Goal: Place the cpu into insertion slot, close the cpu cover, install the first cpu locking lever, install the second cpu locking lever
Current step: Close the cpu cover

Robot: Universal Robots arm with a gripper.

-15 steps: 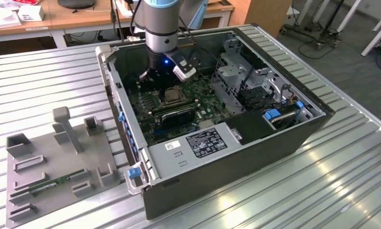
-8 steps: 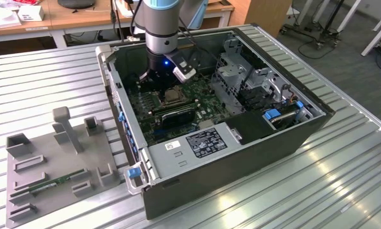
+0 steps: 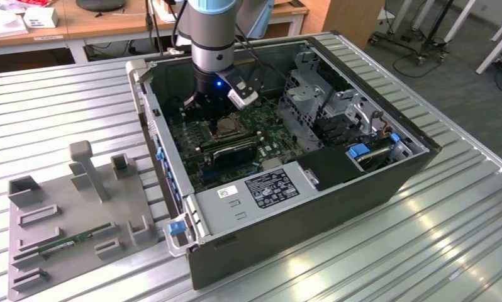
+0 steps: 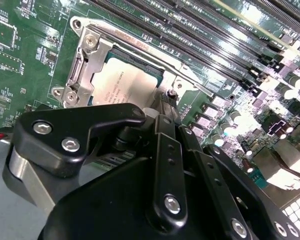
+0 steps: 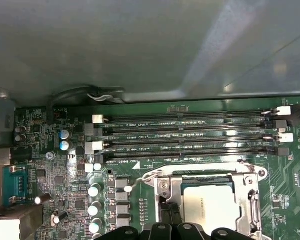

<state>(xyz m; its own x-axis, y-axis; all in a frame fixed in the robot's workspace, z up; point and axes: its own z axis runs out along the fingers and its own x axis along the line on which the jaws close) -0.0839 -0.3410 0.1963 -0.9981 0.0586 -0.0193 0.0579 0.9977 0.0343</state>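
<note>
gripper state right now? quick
Gripper: shut on nothing; it sits at the rim of the insertion slot, beside the cpu lying in it.

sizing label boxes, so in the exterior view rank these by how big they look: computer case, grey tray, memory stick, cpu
1. computer case
2. grey tray
3. memory stick and cpu: too close to rank; the memory stick is longer, the cpu wider.

Open computer case [image 3: 318, 214] on ribbed metal table [image 3: 452, 251], grey fixture tray [image 3: 75, 217] at the exterior view's left
</note>
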